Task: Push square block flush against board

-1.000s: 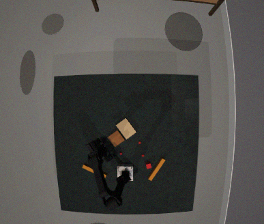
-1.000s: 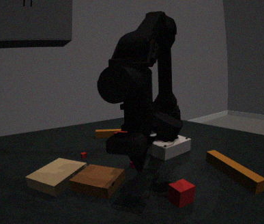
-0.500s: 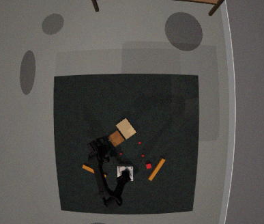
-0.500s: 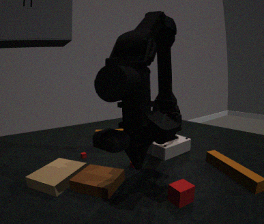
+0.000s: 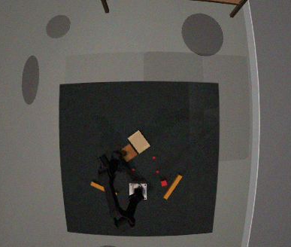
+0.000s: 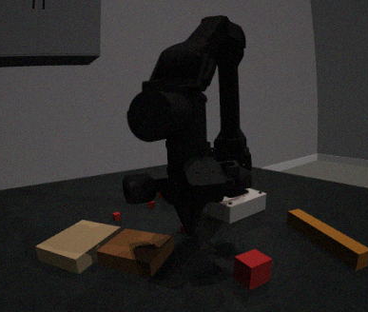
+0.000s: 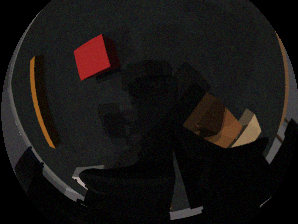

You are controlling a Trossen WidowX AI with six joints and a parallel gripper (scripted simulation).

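The square block [image 5: 130, 150] [image 6: 114, 247] [image 7: 212, 120] is brown and lies flat, with a dark shadow over part of its top. The board [image 5: 139, 141] [image 6: 78, 238] [image 7: 250, 131] is pale tan, slightly longer, and lies along one side of the block. A narrow dark line shows between them in the top and exterior views; their facing sides run nearly parallel. My gripper [image 6: 190, 230] [image 7: 168, 125] is shut and holds nothing. Its tips point down, low beside the block on the side away from the board. Whether they touch the block is hidden by the dark arm.
A large red cube [image 6: 253, 268] [image 7: 93, 57] stands near the gripper. Small red cubes [image 5: 153, 157] [image 6: 116, 216] lie around. An orange bar [image 5: 173, 187] lies right of the white base plate [image 5: 131, 192] [image 6: 247, 206]; another orange bar [image 5: 97, 186] [image 6: 328, 238] [image 7: 40, 110] lies on the left.
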